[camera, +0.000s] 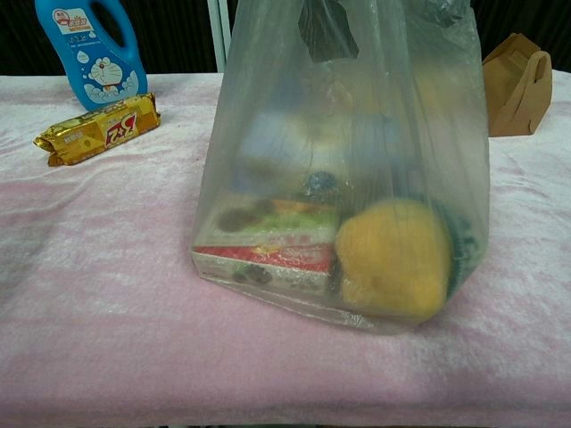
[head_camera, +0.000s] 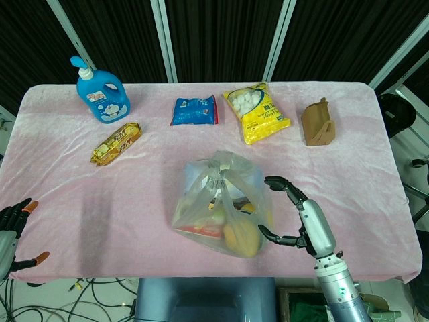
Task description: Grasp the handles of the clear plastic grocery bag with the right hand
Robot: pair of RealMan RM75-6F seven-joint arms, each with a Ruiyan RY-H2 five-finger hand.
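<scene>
Right hand poised beside the clear bag, handles not yet grasped.

The right hand (head_camera: 289, 209) is seen released, fingers spread and nothing held, just right of the clear plastic grocery bag (head_camera: 221, 211), which stands at the front centre of the pink table (head_camera: 120, 201). The handles (head_camera: 219, 173) are gathered upright at the bag's top, up and left of the hand. For a clean grasp, the hand should be kept above the bag's bulge, brought in over the top, and closed around both loops together, not around the film below. The left hand (head_camera: 13, 231) is kept open at the table's front left edge, holding nothing.

Counted: one bag, one blue bottle (head_camera: 100, 92), one gold biscuit pack (head_camera: 116, 143), one blue packet (head_camera: 194, 111), one yellow snack bag (head_camera: 257, 112), one brown holder (head_camera: 318, 123). The bag's contents cannot be counted reliably.
</scene>
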